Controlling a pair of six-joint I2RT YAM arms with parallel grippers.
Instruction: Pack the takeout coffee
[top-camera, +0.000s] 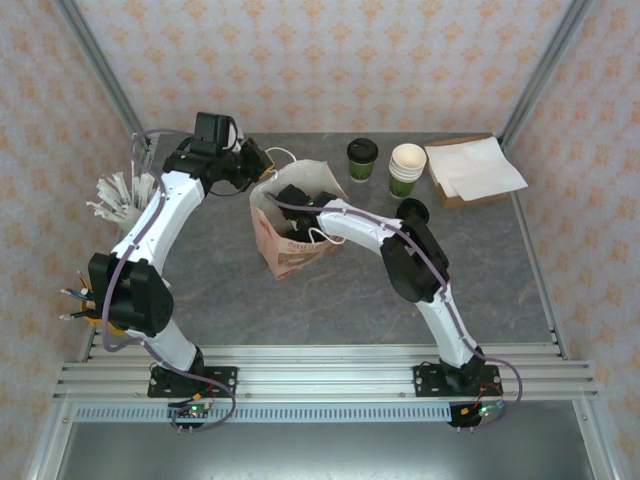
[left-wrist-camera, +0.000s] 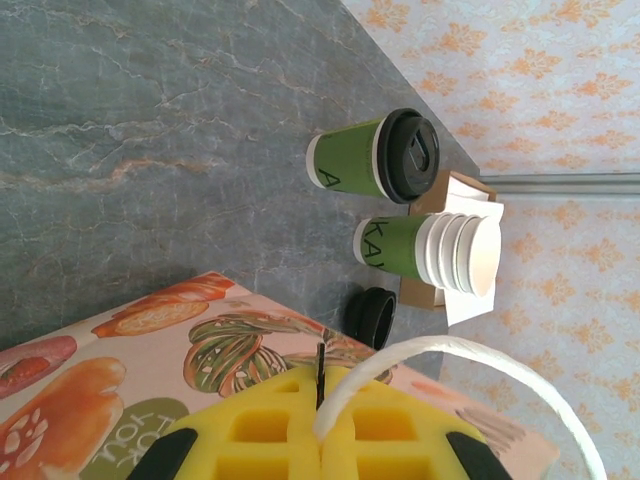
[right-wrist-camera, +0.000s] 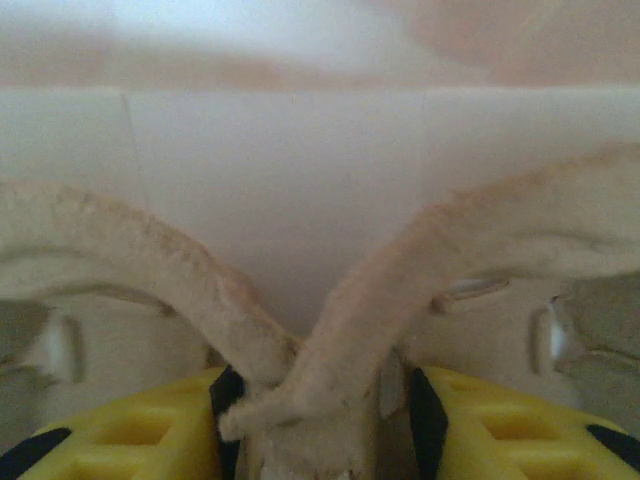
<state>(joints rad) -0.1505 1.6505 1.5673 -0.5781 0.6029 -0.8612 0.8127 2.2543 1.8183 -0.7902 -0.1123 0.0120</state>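
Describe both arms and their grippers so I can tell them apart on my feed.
Both look alike: the left arm and right arm have white links, black joint housings and a greyish-purple cable running along each. The left gripper and right gripper have yellow, grid-moulded fingers with black trim.

My bench (top-camera: 250, 310) is grey, veined like marble. Walls (top-camera: 320, 60) papered pale pink with small orange flowers close it in on three sides, aluminium posts (top-camera: 100, 70) at the far corners, rails (top-camera: 320, 375) along the near edge.
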